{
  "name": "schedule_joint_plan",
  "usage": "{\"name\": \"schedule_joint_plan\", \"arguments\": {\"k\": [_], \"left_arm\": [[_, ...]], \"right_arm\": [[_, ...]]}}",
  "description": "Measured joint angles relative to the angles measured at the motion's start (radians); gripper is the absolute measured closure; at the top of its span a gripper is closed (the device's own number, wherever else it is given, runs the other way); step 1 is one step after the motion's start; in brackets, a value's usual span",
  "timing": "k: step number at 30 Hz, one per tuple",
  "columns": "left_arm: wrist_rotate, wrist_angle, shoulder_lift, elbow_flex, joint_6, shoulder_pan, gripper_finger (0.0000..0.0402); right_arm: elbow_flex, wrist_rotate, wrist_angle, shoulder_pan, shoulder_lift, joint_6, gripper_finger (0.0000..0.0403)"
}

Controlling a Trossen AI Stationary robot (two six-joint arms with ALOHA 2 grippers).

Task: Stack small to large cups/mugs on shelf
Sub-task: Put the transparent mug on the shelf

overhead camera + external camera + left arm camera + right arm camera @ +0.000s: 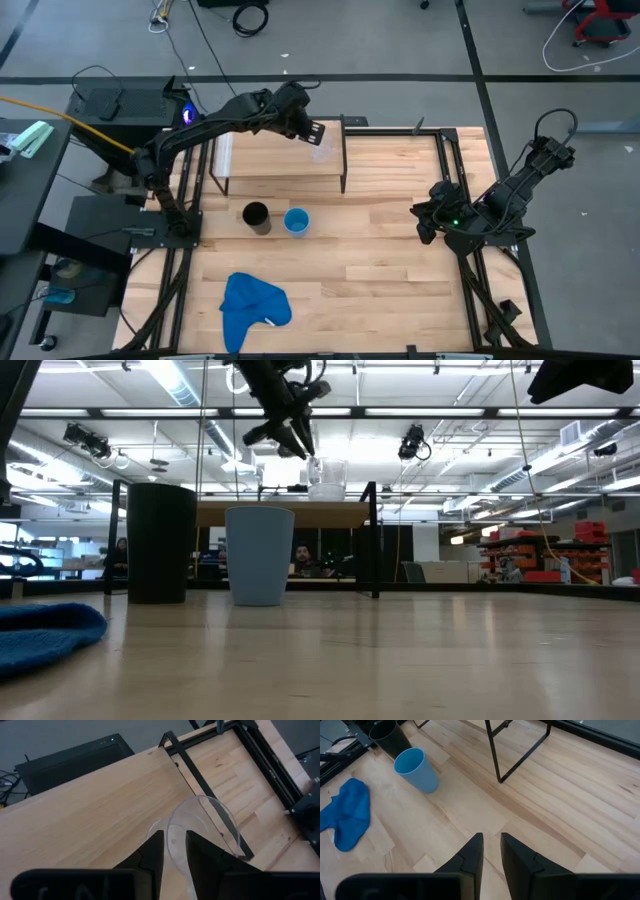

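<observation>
The small clear cup [322,149] is upright over the right end of the light-wood shelf [270,160]. It also shows in the low view [326,477] and the left wrist view [202,822]. My left gripper [312,131] is closing on it. The black cup [256,216] and the light-blue cup [296,221] stand upright side by side on the table in front of the shelf. My right gripper [491,851] is part open and empty, above the table's right side [426,222]. My left gripper is at the clear cup's rim [173,839], not gripping it. The fingers [292,438] slant down at it from the table's left. The cup is upright, its base at or just above the shelf top; I cannot tell which.
A crumpled blue cloth [252,305] lies near the table's front left. The shelf's thin black legs [495,755] stand on the table behind the two cups. Black frame rails [455,170] run along the table's right side.
</observation>
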Motion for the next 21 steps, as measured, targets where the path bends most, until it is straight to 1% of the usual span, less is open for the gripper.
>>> {"name": "schedule_joint_plan", "arguments": {"k": [4,8,10,15,21], "left_arm": [[0.000,-0.076,-0.049,0.000,0.024,-0.004,0.0322],[-0.003,-0.243,-0.068,0.000,0.032,-0.037,0.0328],[-0.003,-0.288,-0.067,0.000,0.032,-0.058,0.0331],[-0.002,-0.290,-0.035,-0.002,0.031,-0.107,0.0339],[0.000,-0.245,0.007,-0.002,0.024,-0.126,0.0351]], "right_arm": [[0.000,-0.016,0.000,0.000,0.000,0.012,0.0330],[0.000,-0.040,0.000,0.000,0.000,0.019,0.0330],[0.000,-0.041,0.000,0.000,0.000,0.019,0.0330],[0.000,-0.041,0.000,0.000,0.000,0.019,0.0330],[0.000,-0.041,0.000,0.000,0.000,0.019,0.0330]]}}
